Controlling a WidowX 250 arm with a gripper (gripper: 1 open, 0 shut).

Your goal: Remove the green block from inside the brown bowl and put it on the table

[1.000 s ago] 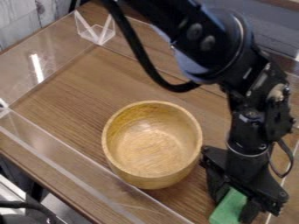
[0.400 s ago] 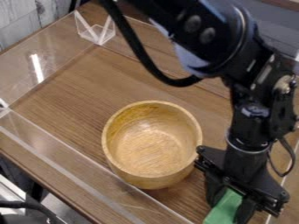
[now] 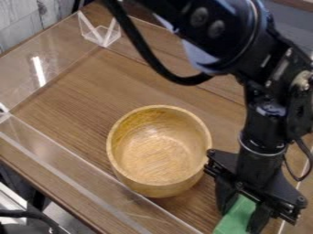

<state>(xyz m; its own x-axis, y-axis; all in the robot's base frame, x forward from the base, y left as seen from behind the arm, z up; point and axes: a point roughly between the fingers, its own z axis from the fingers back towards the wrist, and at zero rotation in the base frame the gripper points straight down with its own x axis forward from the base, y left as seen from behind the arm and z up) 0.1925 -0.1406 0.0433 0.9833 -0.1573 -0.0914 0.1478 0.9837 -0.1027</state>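
Note:
The brown bowl (image 3: pixel 159 151) sits on the table (image 3: pixel 86 101), and its inside shows only bare wood. My gripper (image 3: pixel 248 218) points straight down at the bottom right, just right of the bowl and outside it. The green block (image 3: pixel 235 220) shows between the black fingers (image 3: pixel 272 212), low over the table and partly cut off by the frame's bottom edge. The fingers sit close against the block on both sides, so the gripper appears shut on it.
Low clear acrylic walls (image 3: pixel 49 55) border the table at the left, back and front. The black arm (image 3: pixel 208 46) reaches down from the upper middle, over the table's right side. Bare wood lies left of and behind the bowl.
None: gripper and green block stay at almost the same spot beside the bowl. Only the arm above has shifted slightly.

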